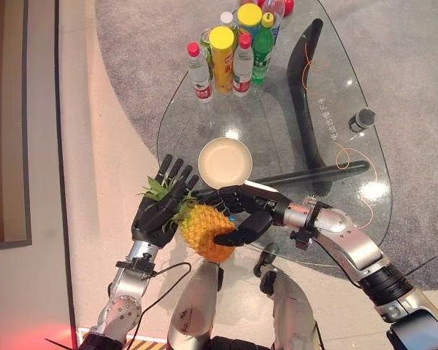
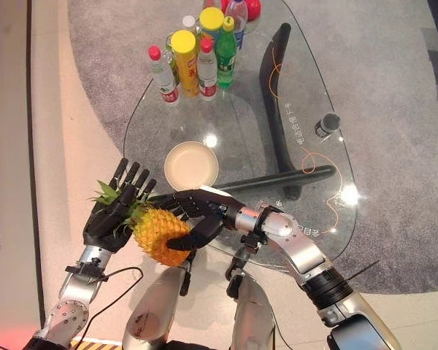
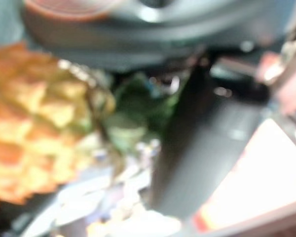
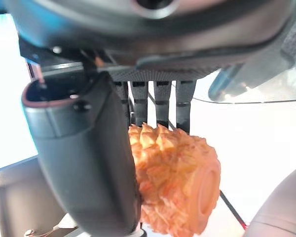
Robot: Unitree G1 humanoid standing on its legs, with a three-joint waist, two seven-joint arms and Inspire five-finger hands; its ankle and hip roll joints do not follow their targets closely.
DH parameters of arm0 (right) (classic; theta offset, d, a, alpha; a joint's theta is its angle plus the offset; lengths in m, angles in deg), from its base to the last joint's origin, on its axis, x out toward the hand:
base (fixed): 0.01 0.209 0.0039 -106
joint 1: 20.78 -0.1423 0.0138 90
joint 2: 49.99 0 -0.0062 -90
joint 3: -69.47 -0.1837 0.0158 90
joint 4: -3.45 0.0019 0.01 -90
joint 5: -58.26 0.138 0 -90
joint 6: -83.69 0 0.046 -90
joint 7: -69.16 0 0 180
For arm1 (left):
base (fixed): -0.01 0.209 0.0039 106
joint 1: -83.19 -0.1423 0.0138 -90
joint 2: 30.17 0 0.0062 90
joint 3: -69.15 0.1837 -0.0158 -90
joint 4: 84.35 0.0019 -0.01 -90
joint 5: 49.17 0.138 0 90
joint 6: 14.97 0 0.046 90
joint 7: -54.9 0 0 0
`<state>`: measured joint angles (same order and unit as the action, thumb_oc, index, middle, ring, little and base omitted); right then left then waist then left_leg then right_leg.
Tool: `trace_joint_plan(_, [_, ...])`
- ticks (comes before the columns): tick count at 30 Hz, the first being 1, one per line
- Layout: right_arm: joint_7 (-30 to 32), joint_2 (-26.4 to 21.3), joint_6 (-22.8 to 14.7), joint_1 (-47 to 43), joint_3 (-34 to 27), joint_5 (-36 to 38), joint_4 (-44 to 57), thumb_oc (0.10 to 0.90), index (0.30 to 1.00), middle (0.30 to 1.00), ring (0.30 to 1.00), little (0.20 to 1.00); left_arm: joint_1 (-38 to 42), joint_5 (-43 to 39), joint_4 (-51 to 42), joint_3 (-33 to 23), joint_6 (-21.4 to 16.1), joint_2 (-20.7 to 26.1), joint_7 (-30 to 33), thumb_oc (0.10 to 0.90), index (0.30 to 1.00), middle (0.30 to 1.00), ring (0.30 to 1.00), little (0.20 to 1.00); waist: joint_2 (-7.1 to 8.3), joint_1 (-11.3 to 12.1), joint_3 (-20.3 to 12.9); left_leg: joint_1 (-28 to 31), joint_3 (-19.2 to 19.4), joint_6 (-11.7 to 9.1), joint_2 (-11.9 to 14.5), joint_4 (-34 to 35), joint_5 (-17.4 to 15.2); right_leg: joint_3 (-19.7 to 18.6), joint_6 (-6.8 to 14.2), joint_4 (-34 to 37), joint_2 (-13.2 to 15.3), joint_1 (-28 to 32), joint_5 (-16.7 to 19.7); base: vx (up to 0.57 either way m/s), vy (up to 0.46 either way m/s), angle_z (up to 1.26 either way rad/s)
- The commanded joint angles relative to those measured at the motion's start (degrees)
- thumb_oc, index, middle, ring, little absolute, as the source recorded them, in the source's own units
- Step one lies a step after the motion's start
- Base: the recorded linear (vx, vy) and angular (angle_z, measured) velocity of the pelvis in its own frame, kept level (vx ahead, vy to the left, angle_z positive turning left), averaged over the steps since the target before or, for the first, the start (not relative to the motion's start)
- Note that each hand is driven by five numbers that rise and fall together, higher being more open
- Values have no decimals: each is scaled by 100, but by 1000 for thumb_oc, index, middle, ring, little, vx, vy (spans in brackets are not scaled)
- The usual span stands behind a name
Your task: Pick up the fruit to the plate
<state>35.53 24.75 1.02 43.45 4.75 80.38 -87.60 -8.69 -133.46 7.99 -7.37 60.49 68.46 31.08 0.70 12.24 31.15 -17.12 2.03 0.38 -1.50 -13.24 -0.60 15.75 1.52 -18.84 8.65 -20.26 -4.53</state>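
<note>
1. The pineapple was held in the air just off the near edge of the glass worktop, between the two hands, not yet on the plate.
2. The right hand reached in from the right; its fingers curled over the far side of the fruit and the thumb pressed the near side, so the hand was clamped on the pineapple.
3. The right wrist view confirmed this: the fruit's orange body sat wedged between the thumb and the row of fingers, flat base end facing right.
4. The left hand stood just beside the fruit on its leafy side, fingers straight and spread, pointing away from the robot; the green crown lay against its palm.
5. The left wrist view showed the pineapple's skin and leaves very close, blurred.
6. The plate, cream and round, sat on the worktop just beyond the hands, near its near edge.
7. A cluster of bottles stood at the far end of the worktop, well apart from the plate.
8. A small dark jar stood by the right rim.
9. Grey carpet lay under the worktop.
</note>
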Motion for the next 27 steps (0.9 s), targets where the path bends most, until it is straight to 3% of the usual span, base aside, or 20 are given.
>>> trace_joint_plan(1, [-1038,766,-370,-149,1016,241,1374,100,300,300,300,200,771,-257,-1370,175,-286,-321,-1149,100,300,300,300,200,121,-65,-136,-144,-20,217,-446,-436,-285,64,175,43,-260,356,294,0,0,0])
trace_joint_plan(27, [-569,972,-308,-56,776,239,1211,100,300,300,300,200,811,-132,-1258,128,-310,-589,-1111,100,300,300,300,200,121,-60,-136,-156,-99,272,-502,-475,-351,69,262,-48,-163,315,311,4,5,2])
